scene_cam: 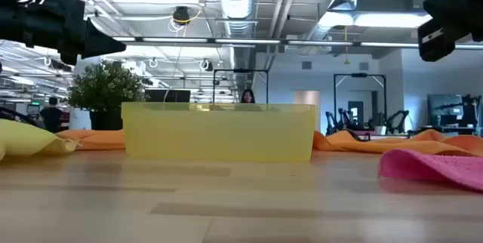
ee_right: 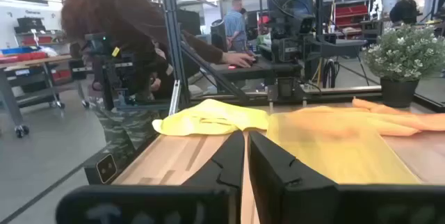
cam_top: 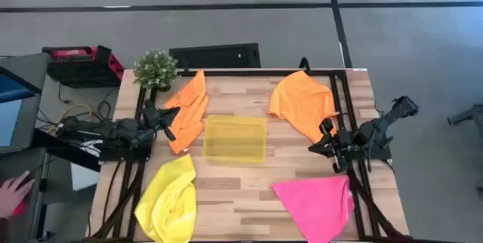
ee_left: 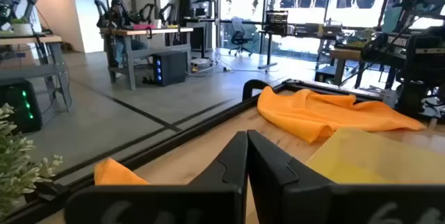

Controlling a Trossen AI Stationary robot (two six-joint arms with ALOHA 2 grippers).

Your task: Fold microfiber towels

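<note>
Your four microfiber towels lie crumpled around the tray (cam_top: 235,138): orange towels (cam_top: 188,110) and (cam_top: 303,103) at the far corners, yellow towel (cam_top: 167,198) and pink towel (cam_top: 318,204) nearer. They look soft, light and floppy; pinch a corner. Left claw (cam_top: 170,118) and right claw (cam_top: 321,141) hover narrow, empty.

Matte cloth towels (cam_top: 306,103), translucent plastic tray (cam_top: 235,139), wood table (cam_top: 249,190)
</note>
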